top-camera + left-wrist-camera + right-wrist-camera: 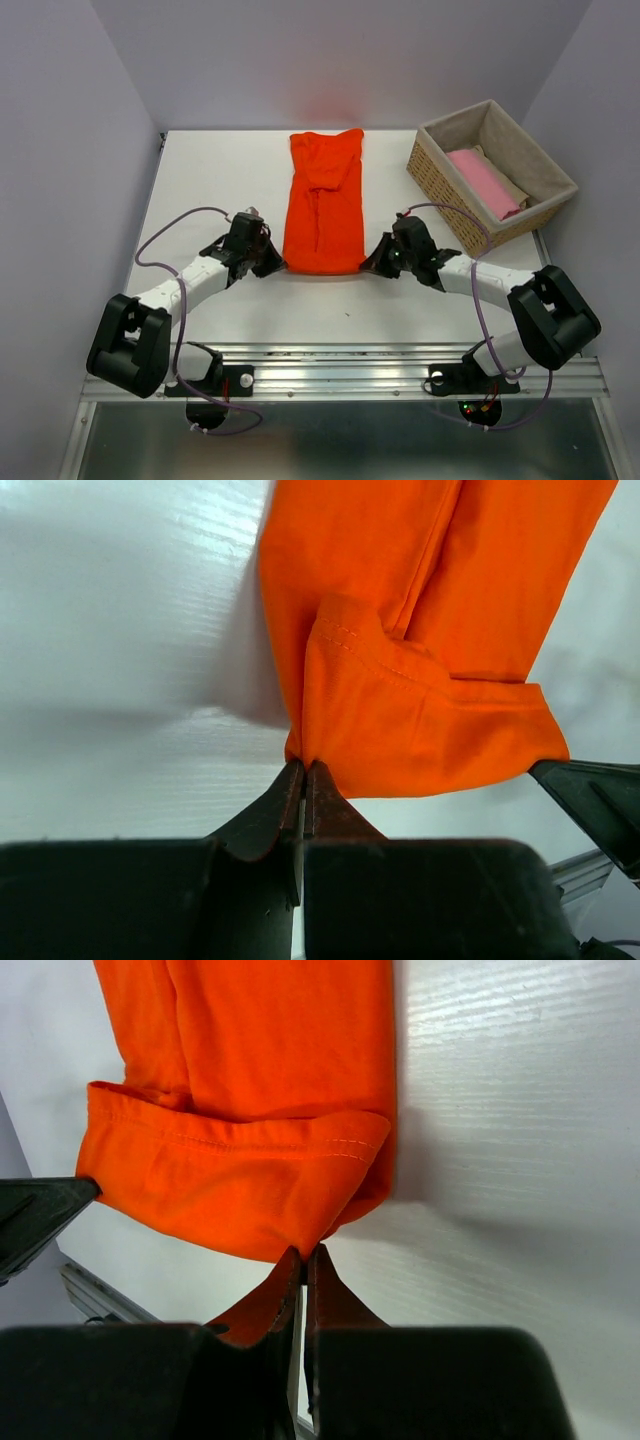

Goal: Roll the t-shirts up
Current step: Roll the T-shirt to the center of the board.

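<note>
A bright orange-red t-shirt (324, 203) lies folded into a long strip down the middle of the white table (210, 180). Its near end is lifted a little off the surface. My left gripper (277, 263) is shut on the near left corner of that end (305, 762). My right gripper (370, 262) is shut on the near right corner (305, 1250). In both wrist views the hem (400, 670) is folded back over the shirt (240, 1140). Each wrist view shows the other gripper's black finger at the frame edge.
A wicker basket (436, 177) with a beige liner stands at the back right, holding a pale pink t-shirt (485, 182) and a beige one (512, 186) beside it. The table's metal front rail (340, 360) runs under the arm bases.
</note>
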